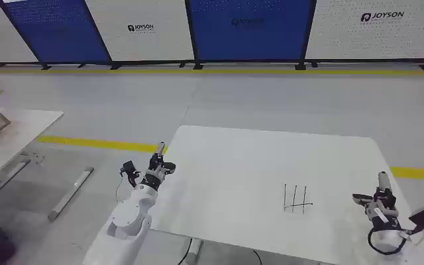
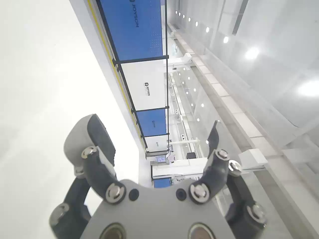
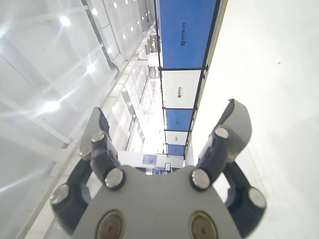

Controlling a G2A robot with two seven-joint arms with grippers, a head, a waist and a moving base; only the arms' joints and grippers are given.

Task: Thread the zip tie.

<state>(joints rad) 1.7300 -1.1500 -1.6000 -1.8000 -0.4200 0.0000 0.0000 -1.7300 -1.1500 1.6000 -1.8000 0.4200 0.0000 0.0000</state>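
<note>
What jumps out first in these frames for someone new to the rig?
A small cluster of thin black zip ties lies on the white rectangular table, toward the robot's right. Three are parallel and one crosses them. The left gripper sits by the table's left edge and the right gripper by its right edge. Both are open, empty and clear of the ties.

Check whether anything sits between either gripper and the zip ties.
Nothing visible does. The zip ties lie on the table; bare tabletop alone separates them from the left gripper and right gripper, both with jaws open.
</note>
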